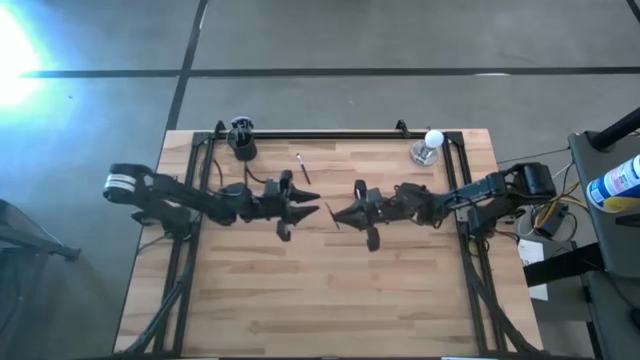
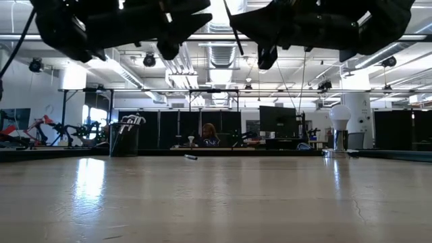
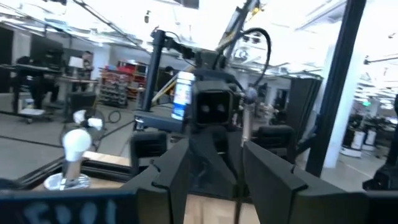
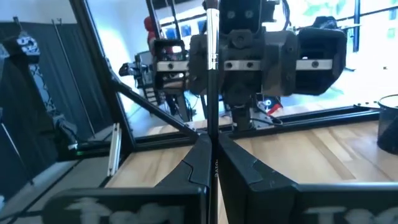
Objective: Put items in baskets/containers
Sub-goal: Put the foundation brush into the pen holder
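My right gripper [image 1: 335, 213] hovers above the table's middle, shut on a thin dark stick [image 4: 211, 68] that has a pale section. My left gripper [image 1: 312, 210] faces it, tip to tip and a short gap away, open [image 3: 214, 180] and empty. Both hang high over the wood in the low view, left gripper [image 2: 200, 20] and right gripper [image 2: 233, 28]. The black cup [image 1: 242, 140] stands near the far-left corner with several pale-tipped sticks upright in it [image 2: 125, 138]. One more stick [image 1: 301, 168] lies flat on the table, to the cup's right [image 2: 191, 157]. My right gripper pinches the stick between its two fingertips [image 4: 198, 158], along the shaft [image 4: 211, 127]; which part of its length, I cannot tell. The fingers come level from the table's right and lie across the stick. It stands nearly upright, slightly tilted [image 2: 236, 37], lifted clear of the table.
A white light bulb on a round metal base [image 1: 428, 146] stands near the far-right corner [image 2: 340, 128]. A black frame rail [image 1: 330, 134] runs along the far edge. The near half of the wooden table [image 1: 330, 300] is bare wood. A person [image 2: 209, 135] sits in the room beyond.
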You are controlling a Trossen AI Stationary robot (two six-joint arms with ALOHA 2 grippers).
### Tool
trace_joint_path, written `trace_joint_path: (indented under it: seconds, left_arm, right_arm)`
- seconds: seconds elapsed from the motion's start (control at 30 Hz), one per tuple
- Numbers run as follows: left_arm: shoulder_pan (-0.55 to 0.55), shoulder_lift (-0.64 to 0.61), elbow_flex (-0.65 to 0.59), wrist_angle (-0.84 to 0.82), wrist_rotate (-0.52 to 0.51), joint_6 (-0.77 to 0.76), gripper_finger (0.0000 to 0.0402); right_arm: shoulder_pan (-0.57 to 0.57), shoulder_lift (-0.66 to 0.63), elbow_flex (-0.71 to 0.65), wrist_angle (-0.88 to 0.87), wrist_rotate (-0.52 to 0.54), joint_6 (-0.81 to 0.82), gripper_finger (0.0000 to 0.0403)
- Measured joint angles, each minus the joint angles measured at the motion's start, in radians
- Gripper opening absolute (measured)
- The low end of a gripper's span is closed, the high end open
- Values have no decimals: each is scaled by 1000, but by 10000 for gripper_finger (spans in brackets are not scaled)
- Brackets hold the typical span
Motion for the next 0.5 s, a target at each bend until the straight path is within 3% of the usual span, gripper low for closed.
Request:
trace_joint_path:
  seconds: [0.27, 0.5]
  left_arm:
    - [0, 95, 99, 0, 45, 3, 142]
    - [0, 135, 165, -3, 192, 18, 142]
  right_arm:
    - [-12, 2, 2, -2, -32, 17, 13]
    - [-12, 2, 0, -4, -32, 15, 12]
